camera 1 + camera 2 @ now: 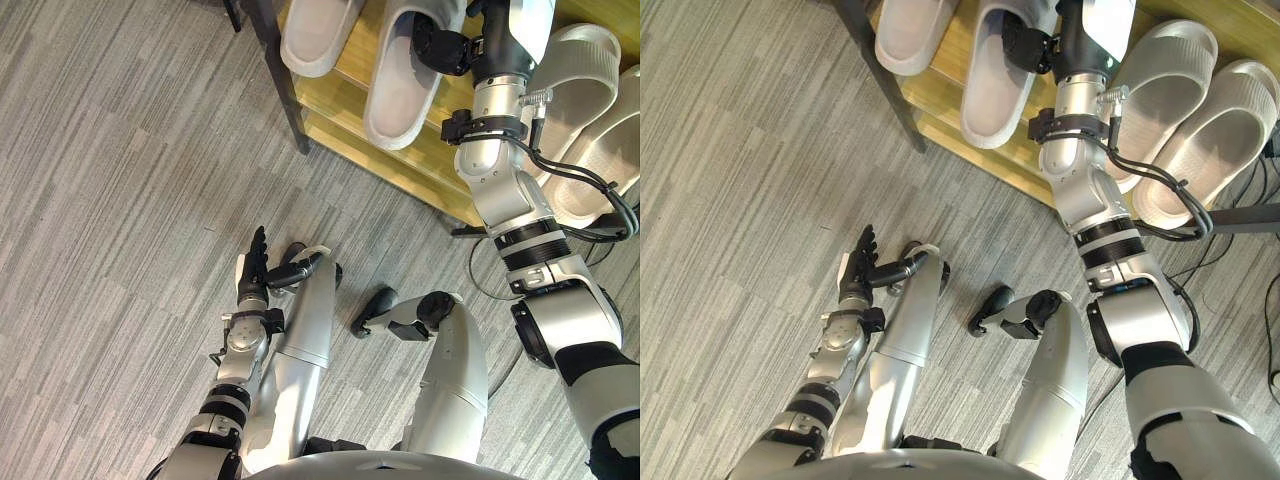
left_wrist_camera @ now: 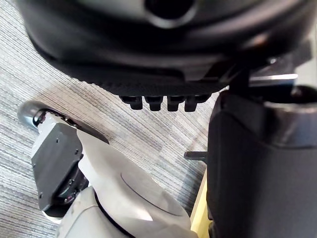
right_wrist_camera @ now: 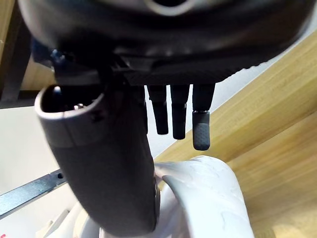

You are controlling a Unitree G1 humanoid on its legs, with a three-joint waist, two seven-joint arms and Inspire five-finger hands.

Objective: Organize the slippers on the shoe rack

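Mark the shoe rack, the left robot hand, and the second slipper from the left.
shoe rack (image 1: 338,92): left eye view, bare wooden shelf.
left robot hand (image 1: 255,268): left eye view, middle of the hand.
second slipper from the left (image 1: 400,95): left eye view, insole.

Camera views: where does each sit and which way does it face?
Left eye view: head, looking down; both arms, left hand over floor, right hand at shoe rack.
Right eye view: same scene, slightly offset.
Left wrist view: along its fingers to floor.
Right wrist view: along its fingers to a slipper on the rack, shared with the eyes.
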